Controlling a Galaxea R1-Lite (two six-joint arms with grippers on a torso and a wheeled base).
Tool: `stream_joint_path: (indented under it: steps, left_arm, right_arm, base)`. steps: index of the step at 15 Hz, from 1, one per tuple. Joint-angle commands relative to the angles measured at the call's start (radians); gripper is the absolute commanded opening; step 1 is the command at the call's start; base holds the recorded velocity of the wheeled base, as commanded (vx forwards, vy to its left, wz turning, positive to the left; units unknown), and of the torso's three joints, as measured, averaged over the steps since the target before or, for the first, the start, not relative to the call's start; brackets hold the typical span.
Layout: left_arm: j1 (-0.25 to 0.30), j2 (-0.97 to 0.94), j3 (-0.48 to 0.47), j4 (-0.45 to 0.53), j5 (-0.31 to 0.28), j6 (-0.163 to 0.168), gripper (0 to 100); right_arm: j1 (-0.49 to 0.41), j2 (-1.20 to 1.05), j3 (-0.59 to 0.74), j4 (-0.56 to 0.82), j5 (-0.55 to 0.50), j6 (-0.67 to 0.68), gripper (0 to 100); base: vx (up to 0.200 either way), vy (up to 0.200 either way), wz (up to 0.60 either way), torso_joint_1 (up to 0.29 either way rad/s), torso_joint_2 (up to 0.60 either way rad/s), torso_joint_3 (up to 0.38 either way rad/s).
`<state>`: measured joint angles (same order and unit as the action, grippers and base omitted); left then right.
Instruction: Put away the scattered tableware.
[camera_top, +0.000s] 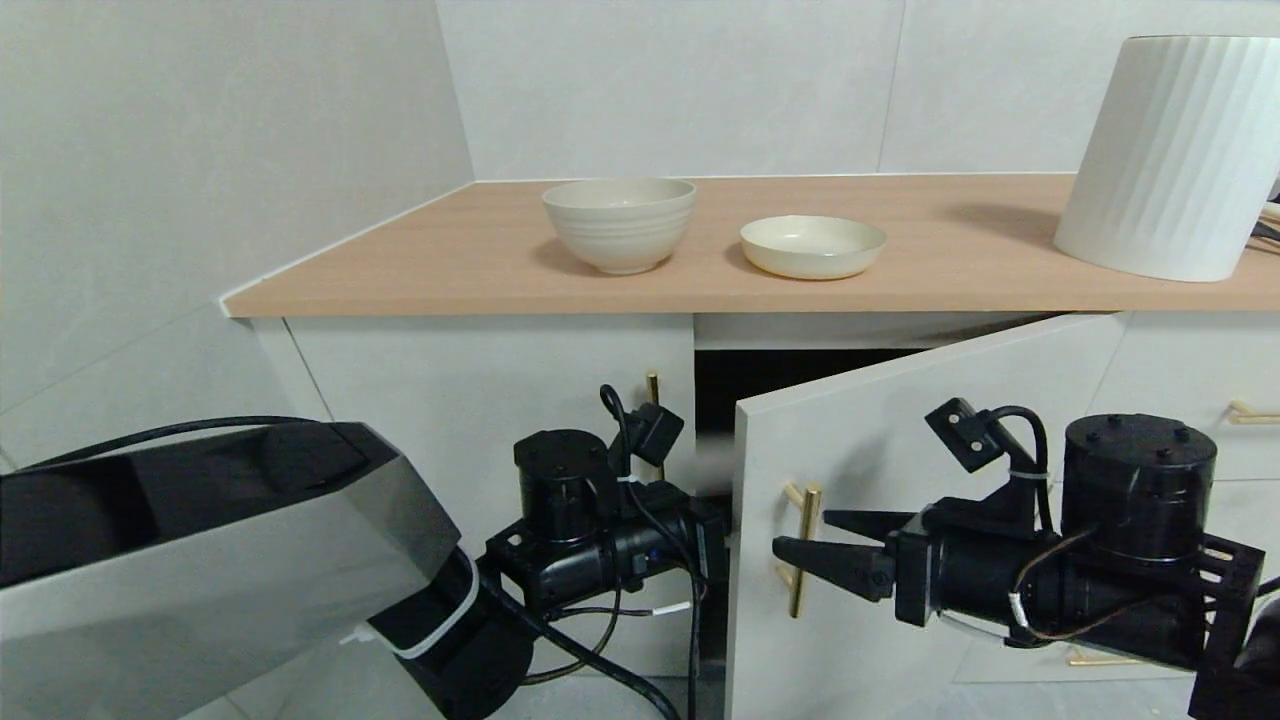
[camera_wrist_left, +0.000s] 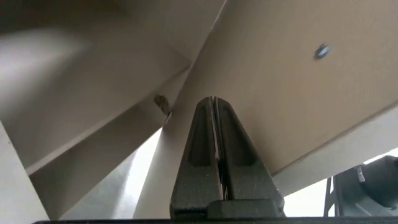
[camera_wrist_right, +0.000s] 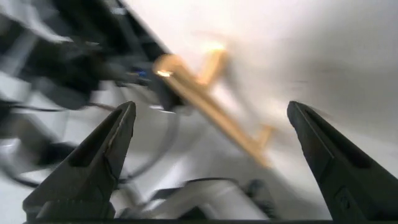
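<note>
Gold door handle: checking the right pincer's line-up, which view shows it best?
Head view: the handle stands upright on the ajar door, the open right pincer beside it. The right wrist view has it close, slanting between the fingers; the left wrist view faces cabinet panels.

A ribbed cream bowl (camera_top: 620, 225) and a shallow cream dish (camera_top: 812, 246) sit side by side, apart, on the wooden countertop (camera_top: 450, 260), with a tall white fluted container (camera_top: 1175, 150) well to their right. Below, a white cabinet door (camera_top: 900, 420) stands ajar. The right gripper (camera_top: 802, 533) hangs spread just beside its gold handle (camera_top: 797, 595); the left gripper (camera_top: 715, 520) is at the door's free edge.
</note>
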<state>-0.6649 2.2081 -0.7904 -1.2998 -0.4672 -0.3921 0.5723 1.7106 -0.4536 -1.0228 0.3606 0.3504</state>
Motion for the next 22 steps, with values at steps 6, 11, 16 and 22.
stream_joint_path:
  steps: [6,11,16,22]
  left_arm:
    - [-0.004,-0.036,0.011,0.010,-0.004,-0.001,0]
    - [-0.016,-0.024,0.010,0.034,-0.005,-0.001,0]
    - [-0.019,-0.018,0.005,0.051,-0.005,-0.001,0]
    - [-0.018,0.036,-0.096,0.103,-0.005,-0.001,0]
  right_arm:
    - [0.035,-0.310,0.138,0.159,-0.065,-0.113,100]
    - [0.089,-0.523,0.093,0.503,0.083,-0.116,100]
    - [0.106,-0.531,0.098,0.509,0.083,-0.117,100]
    - [0.116,-0.528,0.098,0.509,0.080,-0.119,100]
  base:
    - [0.000,0.000,0.00,0.000,0.00,0.000]
    - [0.000,0.000,0.00,0.000,0.00,0.000]
    - [-0.160,0.000,0.00,0.002,0.01,0.003]
    - [-0.067,0.000,0.00,0.001,0.00,0.003]
